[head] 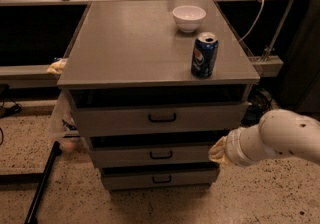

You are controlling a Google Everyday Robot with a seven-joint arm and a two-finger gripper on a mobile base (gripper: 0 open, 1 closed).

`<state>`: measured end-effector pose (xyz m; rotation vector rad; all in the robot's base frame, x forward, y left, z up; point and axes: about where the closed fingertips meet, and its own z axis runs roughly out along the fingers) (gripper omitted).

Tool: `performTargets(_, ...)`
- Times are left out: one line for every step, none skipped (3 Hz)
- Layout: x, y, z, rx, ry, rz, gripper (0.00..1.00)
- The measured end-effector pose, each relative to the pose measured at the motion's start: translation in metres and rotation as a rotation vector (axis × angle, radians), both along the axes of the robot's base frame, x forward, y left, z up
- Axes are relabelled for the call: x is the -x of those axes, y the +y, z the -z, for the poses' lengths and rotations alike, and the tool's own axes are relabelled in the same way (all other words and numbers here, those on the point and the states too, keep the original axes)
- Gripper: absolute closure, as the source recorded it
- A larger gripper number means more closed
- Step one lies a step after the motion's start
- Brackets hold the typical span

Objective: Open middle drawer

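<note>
A black pole (42, 183) leans on the speckled floor at far left, beside a crumpled clear plastic bag (60, 123) hanging at the left side of a grey metal cabinet (130, 43). Its front holds three stacked drawers. The tall upper grey drawer (115, 119) is on top and the low bottom grey drawer (130, 180) sits near the floor. Between them is the middle drawer (125, 156), flat-fronted and apparently not yet pulled out, with a small black bar handle (161, 154) at its centre.

On the cabinet top, toward the right, a white ceramic bowl (189, 17) stands at the back and a blue drinks can (204, 55) stands upright near the front edge.

The gripper (217, 151), a pale yellowish tip on a thick white arm (280, 138) coming in from the right, sits level with the middle drawer at the right end of its front, well apart from the handle. It holds nothing visible. Whether it is open or closed cannot be told.

Risks, as a judgement: the handle is small, and the other two handles lie close above and below it, so a slight height error could catch the wrong drawer. A sideways pull could jam the drawer, and a jolt could topple the can.
</note>
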<state>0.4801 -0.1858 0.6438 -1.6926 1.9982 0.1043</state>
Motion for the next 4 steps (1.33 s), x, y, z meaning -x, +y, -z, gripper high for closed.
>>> performTargets(-0.016, 0.011, 0.069, -0.088, 0.022, 0.007, 1.0)
performTargets(-0.008, 0.016, 0.101, -0.117, 0.074, 0.007, 1.0)
performTargets(-0.008, 0.016, 0.101, -0.117, 0.074, 0.007, 1.0)
performTargets(-0.003, 0.014, 0.118, -0.114, 0.056, -0.004, 0.88)
